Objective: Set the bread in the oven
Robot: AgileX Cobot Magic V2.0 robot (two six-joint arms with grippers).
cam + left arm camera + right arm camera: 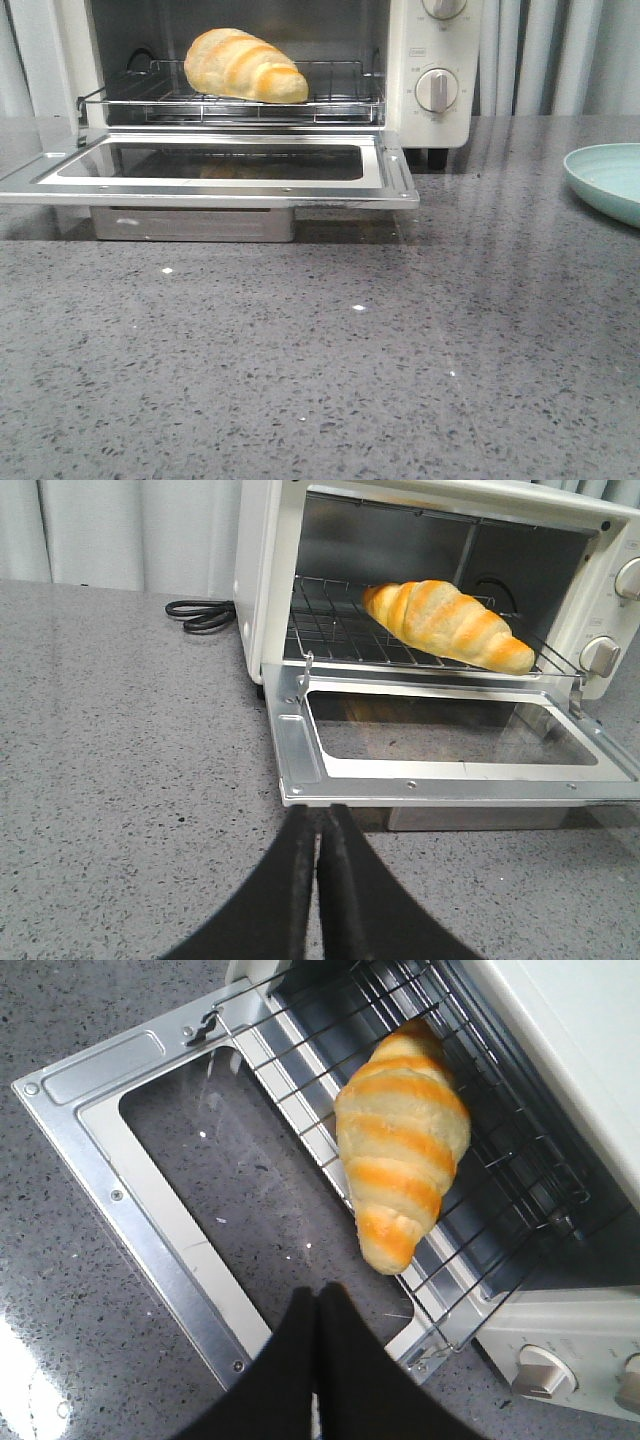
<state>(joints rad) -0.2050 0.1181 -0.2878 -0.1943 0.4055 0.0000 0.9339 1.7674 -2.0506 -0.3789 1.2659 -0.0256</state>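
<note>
- The bread [246, 65] lies on the wire rack [230, 100] inside the oven [425, 60], slanted across the rack, one tapered end close to the rack's front edge.
- The oven stands at the back edge of the grey speckled bench [320, 370]; its glass door [215, 165] is folded down flat toward the front.
- Two round knobs [437, 88] sit on the oven's right panel.
- The left gripper [317, 835] has its black fingers pressed together, holding nothing, above the bench just in front of the door's edge.
- The right gripper [318, 1315] is likewise closed and empty, over the lowered door near the bread's tip.
- A pale green plate [610, 180] rests at the bench's right edge.
- What looks like a coiled black cord [203, 613] lies beside the oven's left wall.
</note>
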